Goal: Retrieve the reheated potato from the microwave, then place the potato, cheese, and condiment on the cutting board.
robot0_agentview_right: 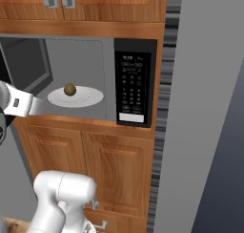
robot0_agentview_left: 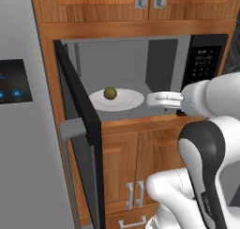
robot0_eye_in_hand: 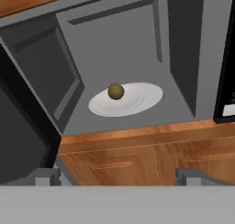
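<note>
- The microwave (robot0_agentview_left: 140, 78) is the big landmark here: built into the wood cabinets, cavity wide open, and its door (robot0_agentview_left: 82, 129) swung out to the left of the opening. Keypad panel (robot0_agentview_right: 132, 89) sits on its right side.
- Inside the microwave, on the cavity floor, there's a white plate (robot0_eye_in_hand: 137, 99), roughly centred.
- The gripper (robot0_agentview_left: 161, 100) is some way out in front of the microwave, facing about the middle of the opening and about level with the plate. Jaws spread wide, nothing between them.
- The potato (robot0_eye_in_hand: 115, 91) sits on that plate, a bit left of the plate's middle, well inside the microwave and still apart from the gripper.
- Handling guess: small, round, firm and light, so it should take a decent squeeze without damage. Being a ball on a smooth plate, it'll probably roll if one finger nudges it first.
- I'd pinch it across its widest part, fingers either side. Can't really tell from these angles how much headroom the cavity gives, so a level approach looks safest.
</note>
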Controlling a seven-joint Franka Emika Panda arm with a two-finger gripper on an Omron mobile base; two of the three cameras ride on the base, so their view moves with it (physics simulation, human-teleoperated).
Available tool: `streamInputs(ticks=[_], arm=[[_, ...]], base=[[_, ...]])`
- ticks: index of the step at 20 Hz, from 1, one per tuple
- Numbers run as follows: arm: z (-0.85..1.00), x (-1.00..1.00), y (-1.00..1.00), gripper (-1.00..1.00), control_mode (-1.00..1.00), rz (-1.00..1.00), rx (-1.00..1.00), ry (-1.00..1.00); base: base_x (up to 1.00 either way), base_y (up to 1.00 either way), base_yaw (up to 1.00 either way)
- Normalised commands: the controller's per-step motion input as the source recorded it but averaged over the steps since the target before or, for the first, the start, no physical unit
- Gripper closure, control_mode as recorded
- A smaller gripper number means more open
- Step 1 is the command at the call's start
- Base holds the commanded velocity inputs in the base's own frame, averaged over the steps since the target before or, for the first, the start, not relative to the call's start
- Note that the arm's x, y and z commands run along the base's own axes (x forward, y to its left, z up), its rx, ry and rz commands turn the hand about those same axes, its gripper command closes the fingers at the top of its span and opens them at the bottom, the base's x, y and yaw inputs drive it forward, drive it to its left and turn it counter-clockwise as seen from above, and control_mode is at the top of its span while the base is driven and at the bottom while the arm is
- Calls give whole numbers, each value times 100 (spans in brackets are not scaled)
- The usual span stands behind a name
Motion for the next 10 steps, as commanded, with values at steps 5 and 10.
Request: streamInputs(ticks=[5, 10], arm=[[-10, 69, 5, -100, -100, 2, -12, -13], [-17, 53, 7, -100, -100, 5, -13, -6]], base=[[0, 0, 0], [0, 0, 0]])
